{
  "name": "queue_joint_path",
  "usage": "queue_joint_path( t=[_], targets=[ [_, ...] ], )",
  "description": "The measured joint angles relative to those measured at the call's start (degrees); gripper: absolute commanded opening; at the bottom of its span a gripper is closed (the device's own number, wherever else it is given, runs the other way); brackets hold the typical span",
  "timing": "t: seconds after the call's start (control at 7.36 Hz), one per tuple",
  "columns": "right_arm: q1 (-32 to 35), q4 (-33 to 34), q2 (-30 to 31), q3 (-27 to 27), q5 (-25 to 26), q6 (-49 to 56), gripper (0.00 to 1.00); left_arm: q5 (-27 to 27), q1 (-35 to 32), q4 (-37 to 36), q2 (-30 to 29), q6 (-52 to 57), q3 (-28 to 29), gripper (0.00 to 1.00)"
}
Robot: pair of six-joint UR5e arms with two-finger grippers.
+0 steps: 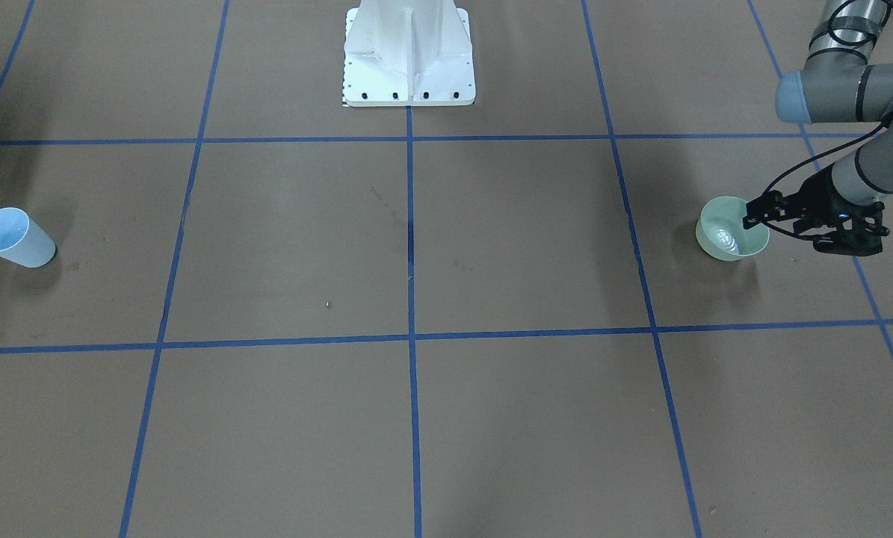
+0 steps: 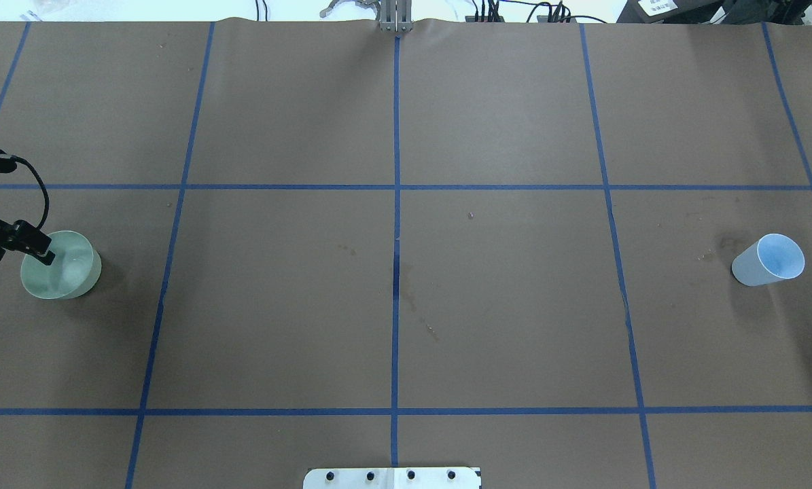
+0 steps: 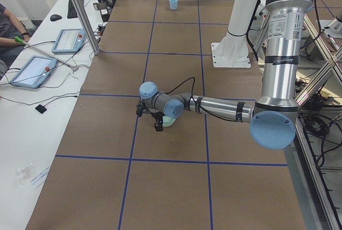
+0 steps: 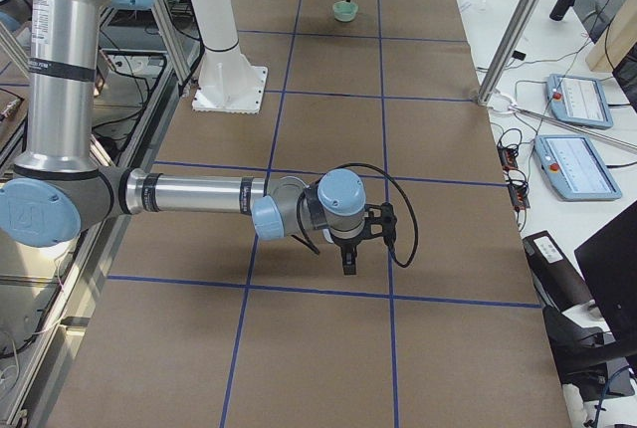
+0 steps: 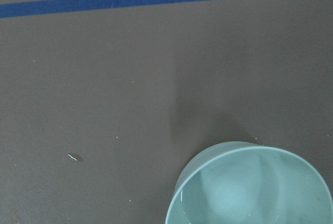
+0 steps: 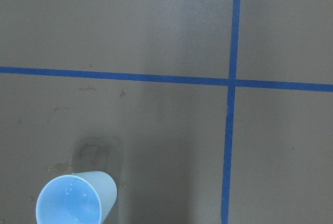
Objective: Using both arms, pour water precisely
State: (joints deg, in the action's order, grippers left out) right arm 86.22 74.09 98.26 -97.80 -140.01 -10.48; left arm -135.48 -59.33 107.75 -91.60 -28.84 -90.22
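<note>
View from the front: bowl, pale green, stands on the brown table at the view's right, with clear liquid glinting inside. Left gripper, at the end of the left arm, has its fingers at the bowl's rim on the side toward the table's end; they do not clamp the rim. Cup, light blue, stands well apart at the opposite end. White base sits at top centre. Blue tape divides the table into squares

Overhead view: a finger tip lies over the bowl's left rim. Cup upright at far right, content not determinable. Faint stains mark the table near centre

Left side view: label on the left arm's upright tube, print too small to read. Wrist and gripper hide most of the bowl. Person and tablets at the bench beside the table

Right side view: right arm, near, reaches out low. Right gripper points down over the table, and it is fully open

Left wrist view: bowl at lower right, waterline visible along its inner wall. Droplet on the table nearby

Right wrist view: cup at lower left, just beside pale dried marks
</note>
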Motion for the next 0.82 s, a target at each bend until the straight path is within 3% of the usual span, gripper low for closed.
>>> queue_joint_path(
  t=[0.14,0.82],
  targets=[
    [0.0,0.0,0.0,0.0,0.0,0.0,1.00,-0.2,0.5,0.8,-0.4,-0.1,1.6,0.01],
    [0.0,0.0,0.1,0.0,-0.1,0.0,1.00,-0.9,0.8,1.9,-0.8,-0.6,1.5,0.00]
  ],
)
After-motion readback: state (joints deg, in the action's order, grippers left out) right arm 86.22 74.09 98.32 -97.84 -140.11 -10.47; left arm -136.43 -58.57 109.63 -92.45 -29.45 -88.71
